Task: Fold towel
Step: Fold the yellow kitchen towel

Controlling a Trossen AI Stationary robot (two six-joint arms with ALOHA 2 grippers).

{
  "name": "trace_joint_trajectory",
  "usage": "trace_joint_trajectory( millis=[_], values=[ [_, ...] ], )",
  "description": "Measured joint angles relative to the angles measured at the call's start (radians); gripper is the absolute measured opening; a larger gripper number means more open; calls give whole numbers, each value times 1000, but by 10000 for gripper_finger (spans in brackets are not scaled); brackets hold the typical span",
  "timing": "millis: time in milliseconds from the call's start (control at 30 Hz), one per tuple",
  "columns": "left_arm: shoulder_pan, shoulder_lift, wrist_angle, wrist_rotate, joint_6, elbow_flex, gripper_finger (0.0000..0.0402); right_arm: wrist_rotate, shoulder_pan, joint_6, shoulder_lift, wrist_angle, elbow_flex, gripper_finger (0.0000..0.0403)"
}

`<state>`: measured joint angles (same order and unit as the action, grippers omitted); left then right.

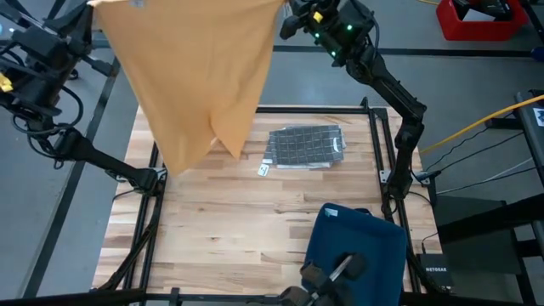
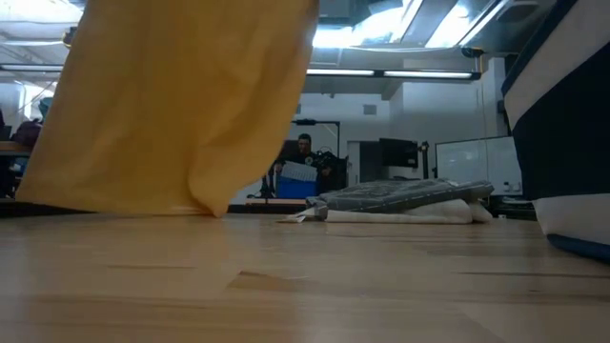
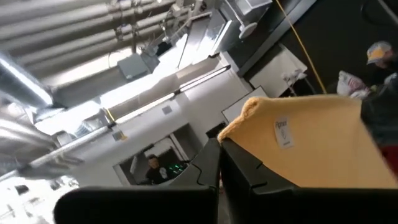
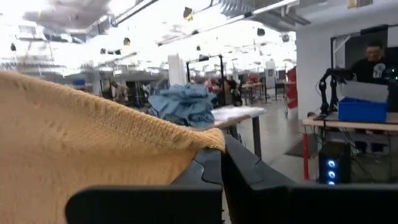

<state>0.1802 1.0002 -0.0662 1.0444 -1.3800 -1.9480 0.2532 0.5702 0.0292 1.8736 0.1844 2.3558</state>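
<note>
While both arms are way up high, each gripper is pinched tight on a top corner of the orange towel (image 1: 200,68). Left gripper (image 3: 219,163) has its fingers clamped together on the corner with the small white tag, up around 11 o'clock in the overhead shot. Right gripper (image 4: 222,163) is closed the same way on the other corner, near 12 o'clock. So the towel is stretched between them and hangs down like a curtain over the far-left part of the table, its bottom edge bunched into a fold and just touching or nearly touching the wood in the low view, hard to say which.

Moving out from there: the butcher-block tabletop (image 1: 255,221) is light wood with a black frame around it. A folded grey checked towel (image 1: 304,144) lies flat just right of the hanging one, roughly table center, slightly toward 1 o'clock. An open dark blue bin (image 1: 357,246) sits at about 5 o'clock by the near edge.

Room behind is a big open workshop: ceiling ducts and strip lights, monitors, a person (image 2: 303,148) seated at a desk, a blue bin (image 4: 364,109), a pile of blue cloth (image 4: 183,106) on another table.
</note>
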Motion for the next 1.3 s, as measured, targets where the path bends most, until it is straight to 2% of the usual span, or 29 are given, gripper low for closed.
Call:
trace_joint_trajectory(
  millis=[167,400,533,667,800,933,1167,1300],
  values=[
    [0,2,4,-12,-108,0,0,-23,12,-13,-2,-98,0,1],
    [0,-12,2,32,-109,0,0,-74,35,-61,-35,-134,0,1],
    [0,-27,17,21,-111,1,0,-102,59,-61,-43,-134,0,1],
    [1,-28,117,-8,-139,2,0,-134,82,-56,-41,-132,0,1],
    [0,-33,247,-32,-200,0,0,-81,114,-52,-30,-138,0,1],
    [0,-46,317,-31,-228,-7,0,-98,140,5,-13,-156,1,1],
    [2,-35,272,26,-196,1,0,-218,139,105,11,-122,0,1],
    [3,-38,118,97,-27,1,0,-246,92,124,9,-57,1,1]
  ],
)
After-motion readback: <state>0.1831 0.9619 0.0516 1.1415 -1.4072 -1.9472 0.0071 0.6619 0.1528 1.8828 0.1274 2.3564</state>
